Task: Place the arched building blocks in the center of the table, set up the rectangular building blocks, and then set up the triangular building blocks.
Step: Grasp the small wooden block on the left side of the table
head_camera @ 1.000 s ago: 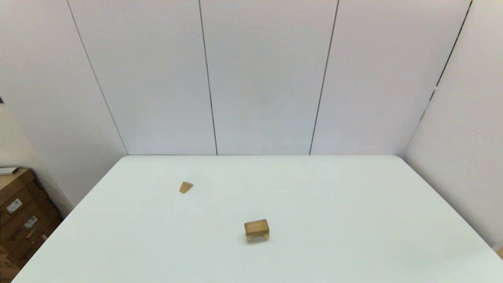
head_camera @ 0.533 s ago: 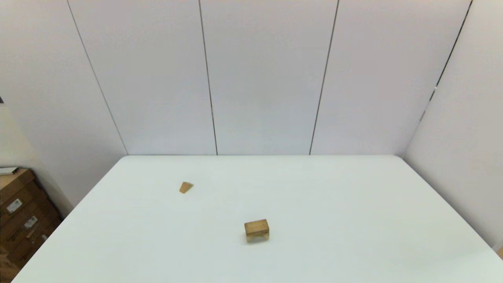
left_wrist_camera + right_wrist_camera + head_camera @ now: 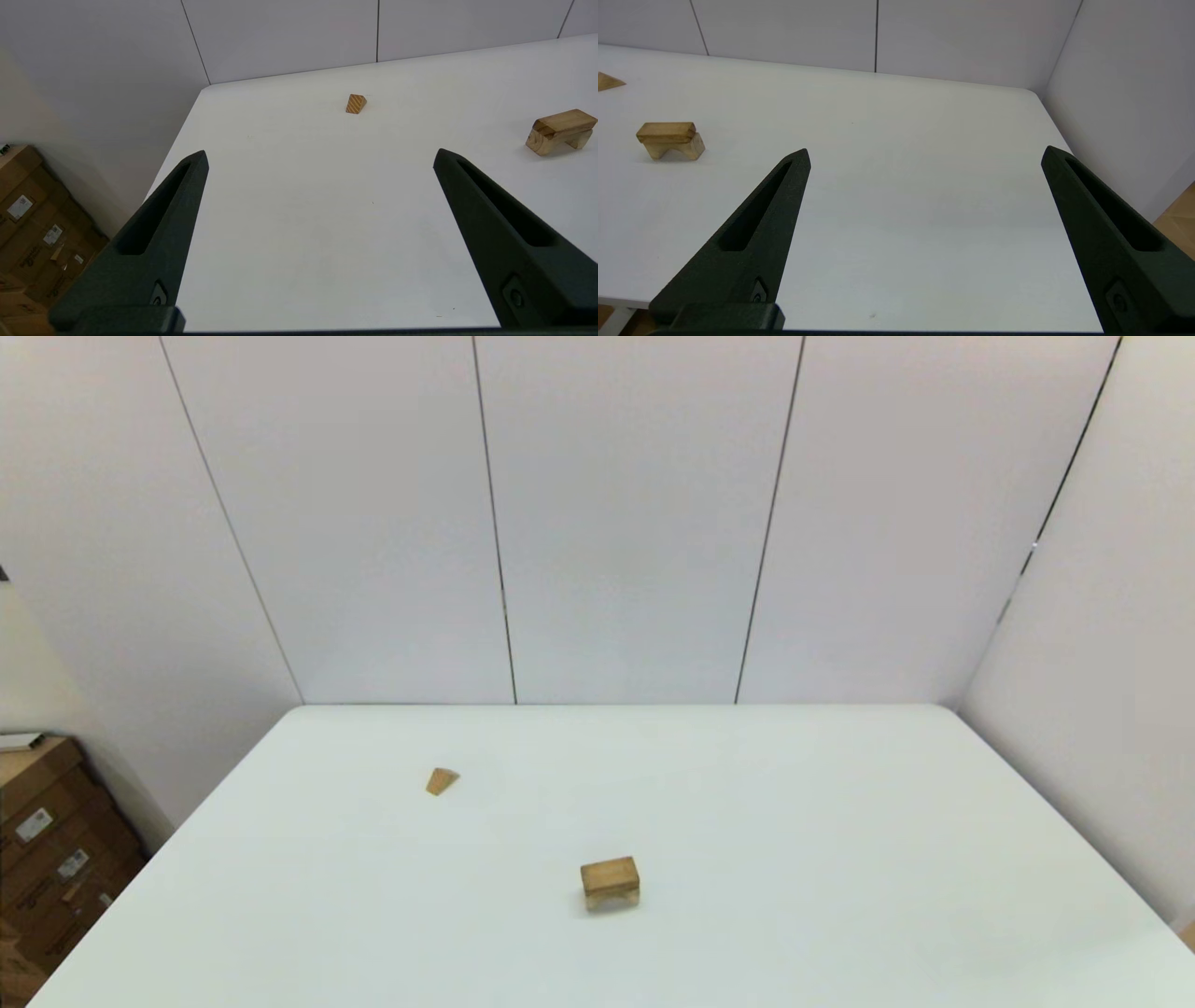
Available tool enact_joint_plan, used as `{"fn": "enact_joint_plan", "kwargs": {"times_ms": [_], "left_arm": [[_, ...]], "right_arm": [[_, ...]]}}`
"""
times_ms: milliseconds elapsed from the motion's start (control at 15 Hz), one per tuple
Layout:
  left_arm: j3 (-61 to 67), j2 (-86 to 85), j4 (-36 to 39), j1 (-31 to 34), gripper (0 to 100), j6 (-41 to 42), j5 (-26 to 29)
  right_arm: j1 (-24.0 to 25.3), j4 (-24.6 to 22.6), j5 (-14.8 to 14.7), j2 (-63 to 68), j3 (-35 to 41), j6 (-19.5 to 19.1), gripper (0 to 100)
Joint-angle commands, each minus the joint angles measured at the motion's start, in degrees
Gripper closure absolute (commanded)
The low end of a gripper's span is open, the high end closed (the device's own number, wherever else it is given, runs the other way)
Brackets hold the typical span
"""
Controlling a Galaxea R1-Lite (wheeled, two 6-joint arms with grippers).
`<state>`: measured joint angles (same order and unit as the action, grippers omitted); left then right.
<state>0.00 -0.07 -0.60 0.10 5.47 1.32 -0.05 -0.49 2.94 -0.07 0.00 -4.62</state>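
Observation:
Near the middle of the white table the arched block stands on its two legs, and the rectangular block lies flat on top of it. The wrist views show the same stack: rectangular block over arched block, and rectangular block over arched block. Farther back on the left lies the triangular block, alone. My left gripper and right gripper hover open and empty over the table's near edge, well short of the blocks. Neither appears in the head view.
Cardboard boxes are stacked on the floor beyond the table's left edge. White wall panels close off the table's far side and right side.

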Motion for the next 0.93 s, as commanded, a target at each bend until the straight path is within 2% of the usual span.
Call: {"fn": "enact_joint_plan", "kwargs": {"times_ms": [67,333,467,667,800,933], "left_arm": [[0.0,0.07,0.16,0.08,0,0.06,0.09],[-2.46,0.07,-1.86,-0.01,0,-0.29,0.62],[-7.91,0.07,-9.6,-0.01,0,-0.29,0.7],[-17.84,3.59,-23.13,-0.01,0,-0.29,4.04],[-23.73,11.06,-27.18,-0.01,0,-0.38,3.87],[-28.56,20.89,-27.53,-0.01,0,-0.38,3.78]], "right_arm": [[-0.04,-0.04,0.05,-0.01,0.0,-0.13,0],[-0.04,-0.04,0.05,-0.01,0.0,-0.04,0],[-0.04,-0.04,0.05,-0.01,0.0,-0.04,0],[-0.04,-0.04,0.05,-0.01,0.0,-0.04,0],[-0.04,-0.04,0.05,-0.01,0.0,-0.04,0],[0.05,-0.04,0.05,-0.01,0.0,-0.04,0]]}}
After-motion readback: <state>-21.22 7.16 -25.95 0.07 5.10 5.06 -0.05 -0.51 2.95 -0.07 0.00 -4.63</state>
